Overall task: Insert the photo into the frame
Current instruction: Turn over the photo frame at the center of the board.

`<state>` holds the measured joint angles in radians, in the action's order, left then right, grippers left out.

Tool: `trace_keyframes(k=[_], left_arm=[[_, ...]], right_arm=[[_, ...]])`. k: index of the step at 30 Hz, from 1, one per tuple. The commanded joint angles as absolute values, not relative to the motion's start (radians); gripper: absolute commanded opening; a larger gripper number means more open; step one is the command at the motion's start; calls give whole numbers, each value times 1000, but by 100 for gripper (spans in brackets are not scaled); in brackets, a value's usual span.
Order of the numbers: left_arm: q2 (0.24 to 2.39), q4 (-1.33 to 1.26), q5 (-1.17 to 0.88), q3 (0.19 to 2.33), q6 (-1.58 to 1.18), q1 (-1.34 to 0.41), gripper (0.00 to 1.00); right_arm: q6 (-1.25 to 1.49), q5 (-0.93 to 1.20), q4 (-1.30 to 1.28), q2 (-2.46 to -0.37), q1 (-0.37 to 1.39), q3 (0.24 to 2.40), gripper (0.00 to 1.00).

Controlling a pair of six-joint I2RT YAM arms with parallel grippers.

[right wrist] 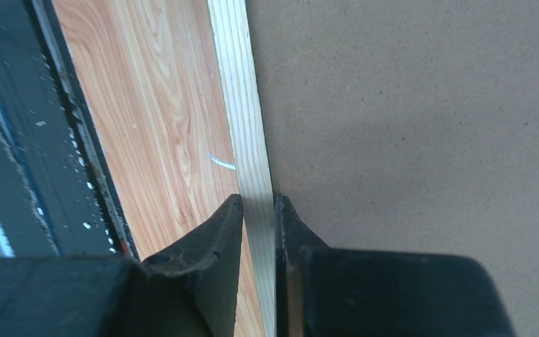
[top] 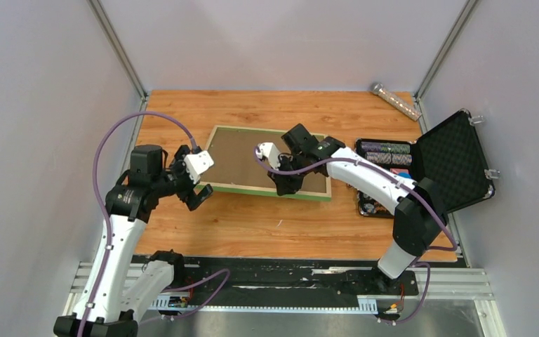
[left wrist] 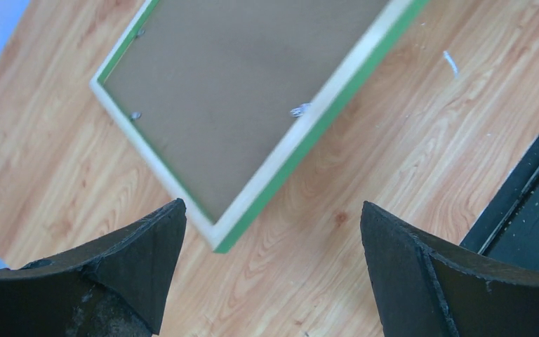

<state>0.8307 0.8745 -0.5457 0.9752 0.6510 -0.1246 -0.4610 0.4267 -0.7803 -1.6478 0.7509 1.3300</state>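
The frame (right wrist: 242, 105) (back up) sits pinched in right gripper (right wrist: 258, 205).

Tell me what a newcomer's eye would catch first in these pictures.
The frame is held back-up with its near side off the table, a brown board filling it, and the right claw pinches its near rail. The left claw hangs open at its left; an open black case of poker chips stands at the right.

The frame (top: 253, 189) shows pale grained wood with green down its outer edge, around a plain dull-brown backing board (top: 242, 158). The worktop (top: 253, 225) is orange-brown with streaky grain. The case (top: 453, 165) is black with dimpled foam, and the cables (top: 102, 144) are purple.
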Motion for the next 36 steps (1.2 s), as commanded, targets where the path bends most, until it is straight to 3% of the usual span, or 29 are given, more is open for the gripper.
trace_keyframes(k=[1, 10, 26, 32, 36], left_arm=[[852, 897, -571, 1056, 721, -212, 100], [1010, 768, -284, 1069, 781, -488, 100], [1176, 415, -83, 998, 967, -538, 100], [1233, 362, -53, 1015, 983, -558, 91], [1286, 357, -6, 1048, 971, -583, 75]], right_arm=[[-424, 533, -869, -1676, 707, 1486, 0], [-426, 609, -1007, -1748, 660, 1707, 0], [-443, 752, -1175, -1819, 585, 1893, 0], [-443, 788, -1206, -1831, 564, 1925, 0], [-444, 793, -1221, -1836, 553, 1937, 0]])
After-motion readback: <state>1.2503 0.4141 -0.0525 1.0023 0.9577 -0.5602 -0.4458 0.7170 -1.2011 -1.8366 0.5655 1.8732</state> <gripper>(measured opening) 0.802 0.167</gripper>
